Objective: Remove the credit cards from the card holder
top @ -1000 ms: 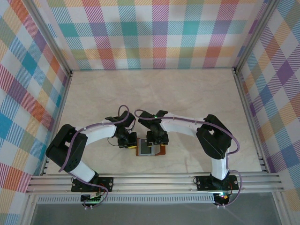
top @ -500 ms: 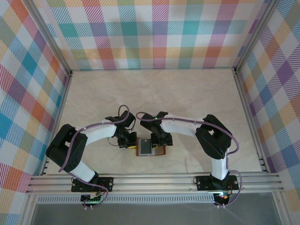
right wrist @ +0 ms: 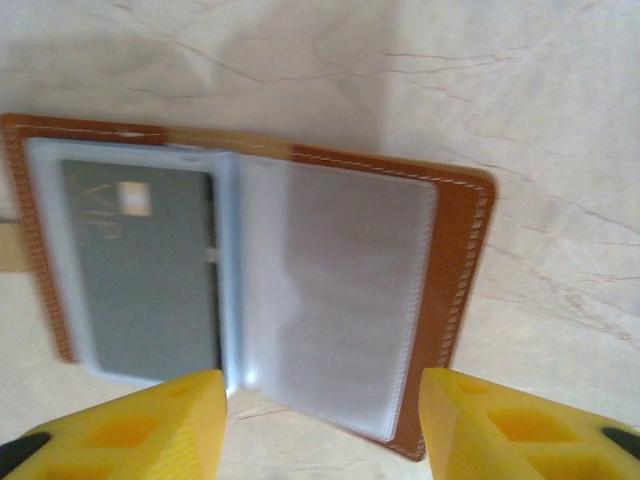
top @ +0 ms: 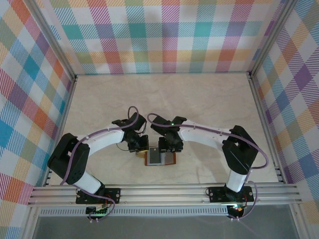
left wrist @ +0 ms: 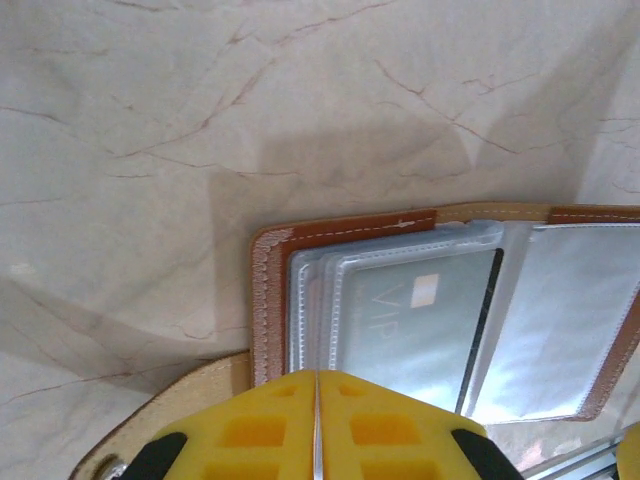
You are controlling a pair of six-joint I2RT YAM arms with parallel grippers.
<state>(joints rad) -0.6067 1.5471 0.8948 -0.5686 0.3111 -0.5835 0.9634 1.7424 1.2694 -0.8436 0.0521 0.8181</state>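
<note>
Left jaws closed at card holder (left wrist: pixel 345 228) edge | right jaws spread above

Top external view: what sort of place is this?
Probably a purpose-built robot test cell: plaid panel walls box in a marble-look tabletop, and the left arm and right arm are bolted to aluminium rails at its near edge.
</note>
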